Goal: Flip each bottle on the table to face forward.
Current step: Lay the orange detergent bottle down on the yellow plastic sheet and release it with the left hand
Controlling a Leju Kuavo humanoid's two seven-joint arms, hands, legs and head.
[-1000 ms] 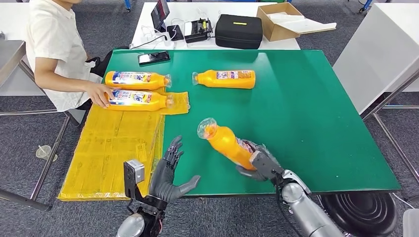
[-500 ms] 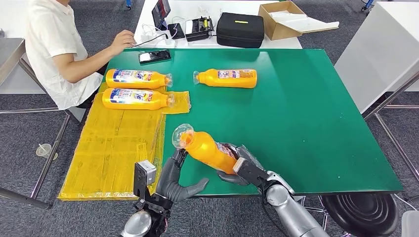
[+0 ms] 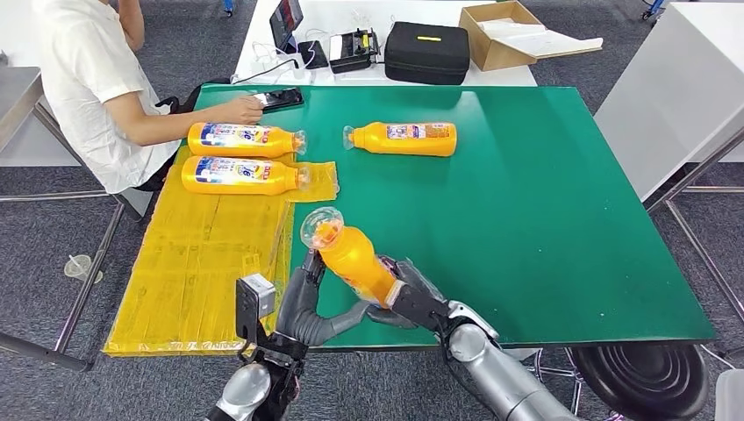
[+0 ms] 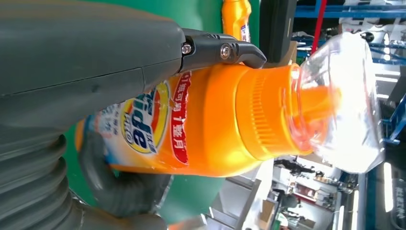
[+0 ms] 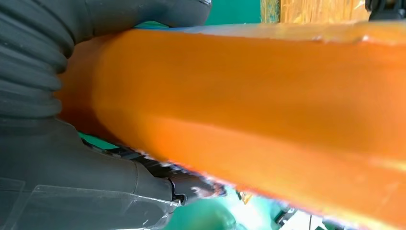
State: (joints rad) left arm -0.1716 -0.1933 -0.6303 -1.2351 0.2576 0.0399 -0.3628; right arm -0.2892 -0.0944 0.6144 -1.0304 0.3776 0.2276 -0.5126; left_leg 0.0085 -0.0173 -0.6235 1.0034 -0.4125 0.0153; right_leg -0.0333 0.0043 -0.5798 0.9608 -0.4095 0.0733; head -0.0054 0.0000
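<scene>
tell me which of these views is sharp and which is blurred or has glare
Head view: sharp and evenly lit, with soft glare on the green table. Left wrist view: the held bottle label is crisp, its clear cap blown out by bright background. Right wrist view: the bottle is too close, a smeared orange blur with soft edges.

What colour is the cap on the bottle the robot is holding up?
Clear, see-through plastic cap over an orange spout, on the orange detergent bottle; clearest in the left wrist view.

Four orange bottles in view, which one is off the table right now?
The orange bottle at the near edge: it is tilted cap-up between the left hand and right hand. The other three lie flat on their sides farther back.
</scene>
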